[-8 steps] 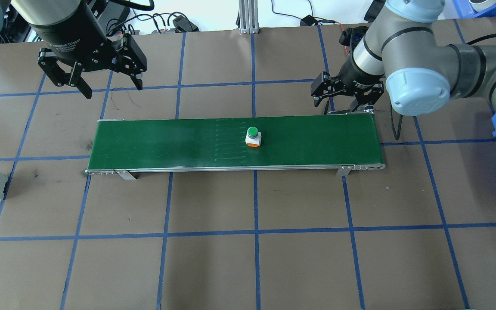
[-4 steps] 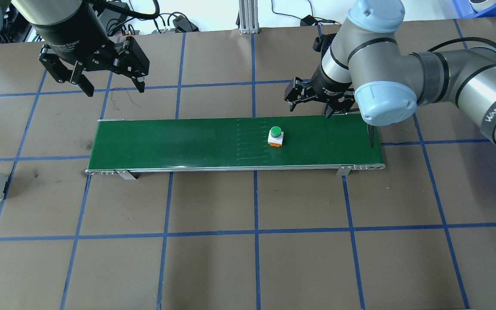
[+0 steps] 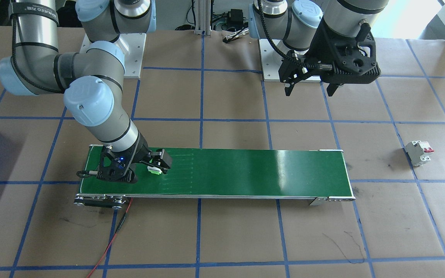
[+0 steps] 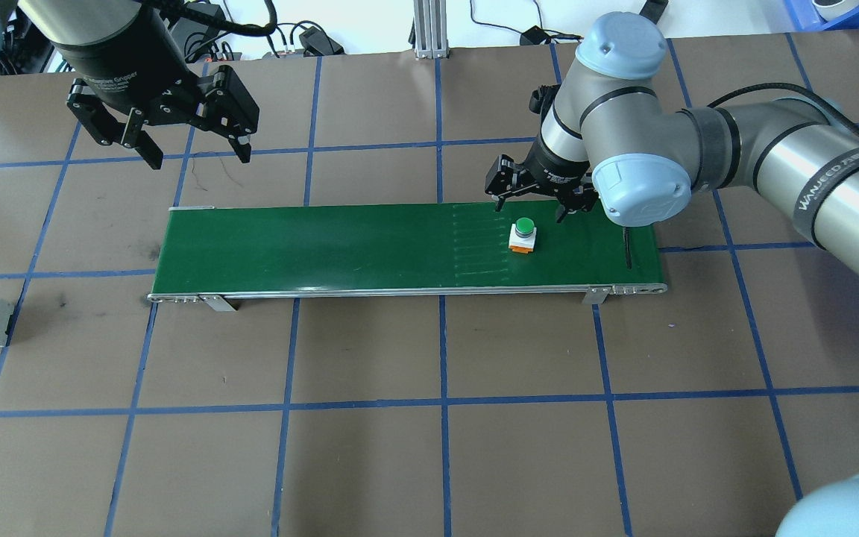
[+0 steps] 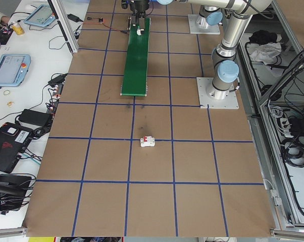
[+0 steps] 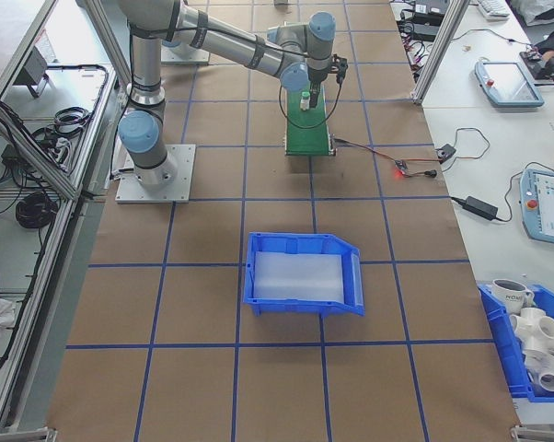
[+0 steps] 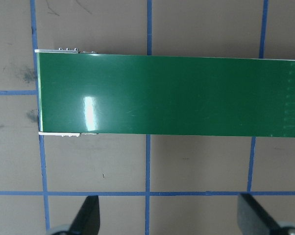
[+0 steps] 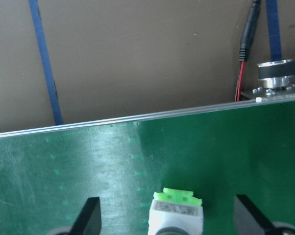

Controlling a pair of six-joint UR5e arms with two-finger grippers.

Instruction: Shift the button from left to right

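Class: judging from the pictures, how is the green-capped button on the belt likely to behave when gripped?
The button looks like rigid plastic, so probably stiff. It is small, likely light. Its round cap tops a wider, square body, so it looks fairly stable.

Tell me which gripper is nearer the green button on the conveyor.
Right. The right gripper hangs open just behind the button, its fingers straddling it in the wrist view. The left gripper hangs open beyond the conveyor belt's opposite end, far from the button.
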